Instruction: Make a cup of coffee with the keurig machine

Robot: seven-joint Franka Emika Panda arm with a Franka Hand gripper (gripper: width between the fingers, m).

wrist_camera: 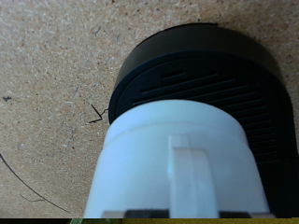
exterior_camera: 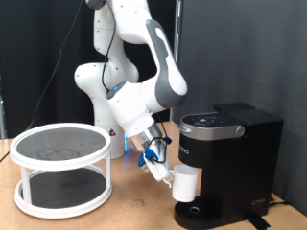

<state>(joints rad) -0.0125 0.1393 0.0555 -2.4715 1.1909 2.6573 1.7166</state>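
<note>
The white cup (exterior_camera: 184,184) is held by its handle side in my gripper (exterior_camera: 163,174), just above the round drip tray (exterior_camera: 197,213) of the black keurig machine (exterior_camera: 230,158) at the exterior view's right. In the wrist view the cup (wrist_camera: 177,159) fills the foreground with its handle facing the camera, over the black slotted drip tray (wrist_camera: 215,79). The machine's lid is down. The gripper fingers are shut on the cup.
A white two-tier round stand (exterior_camera: 62,168) stands at the exterior view's left on the wooden table (exterior_camera: 134,206). A black curtain hangs behind. A cable runs from the machine at the bottom right.
</note>
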